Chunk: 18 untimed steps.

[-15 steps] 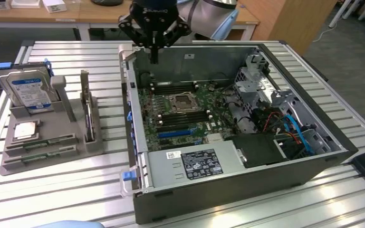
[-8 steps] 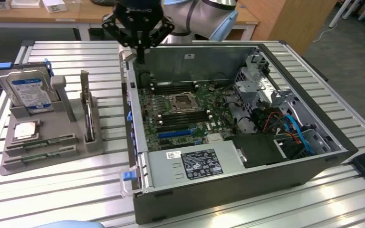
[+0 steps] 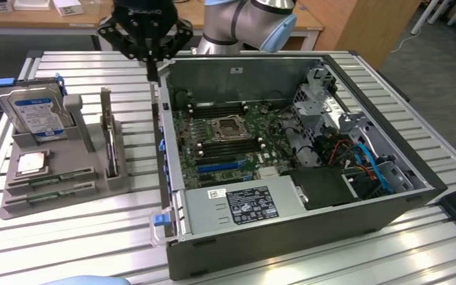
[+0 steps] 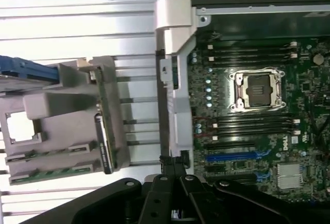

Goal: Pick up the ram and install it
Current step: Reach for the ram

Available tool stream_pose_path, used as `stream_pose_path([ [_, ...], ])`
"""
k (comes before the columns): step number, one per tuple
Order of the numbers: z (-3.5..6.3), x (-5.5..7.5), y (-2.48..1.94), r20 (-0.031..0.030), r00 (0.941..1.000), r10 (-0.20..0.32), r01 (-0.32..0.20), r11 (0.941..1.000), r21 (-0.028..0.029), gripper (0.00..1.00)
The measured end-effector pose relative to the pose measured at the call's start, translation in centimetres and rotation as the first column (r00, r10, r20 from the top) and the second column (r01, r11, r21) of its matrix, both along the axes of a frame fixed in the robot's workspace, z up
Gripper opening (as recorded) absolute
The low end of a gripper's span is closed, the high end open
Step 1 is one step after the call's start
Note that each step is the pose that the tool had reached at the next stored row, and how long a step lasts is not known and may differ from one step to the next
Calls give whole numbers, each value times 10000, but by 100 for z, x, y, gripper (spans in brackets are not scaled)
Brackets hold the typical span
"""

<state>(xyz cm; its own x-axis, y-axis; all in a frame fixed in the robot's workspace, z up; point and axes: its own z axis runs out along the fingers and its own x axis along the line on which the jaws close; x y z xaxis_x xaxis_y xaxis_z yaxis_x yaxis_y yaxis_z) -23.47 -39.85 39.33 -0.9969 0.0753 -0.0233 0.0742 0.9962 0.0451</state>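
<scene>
Two green ram sticks [image 3: 51, 180] lie flat in the front slots of a grey holder [image 3: 69, 160] at the exterior view's left; in the wrist view the ram [image 4: 51, 155] sits in the same grey holder [image 4: 56, 105]. My black gripper [image 3: 150, 72] hangs shut and empty above the table strip between the holder and the open computer case [image 3: 291, 178], near the case's far corner. In the wrist view the gripper [image 4: 173, 161] shows its fingers pressed together beside the case wall. Dark memory slots [image 4: 250, 126] flank the CPU socket [image 4: 258, 90] on the motherboard.
The holder also carries a blue-labelled hard drive [image 3: 34, 113], a square silver chip [image 3: 31, 163] and an upright card [image 3: 111, 145]. Inside the case are a power supply [image 3: 244, 208], cables [image 3: 363, 163] and a drive cage [image 3: 319, 101]. The slatted metal table [image 3: 69, 237] surrounds both.
</scene>
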Motion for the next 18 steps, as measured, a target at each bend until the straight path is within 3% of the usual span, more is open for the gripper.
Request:
stream_pose_path([
  [18, 0, -820, 1, 0, 10000, 1, -1, 10000, 0, 10],
])
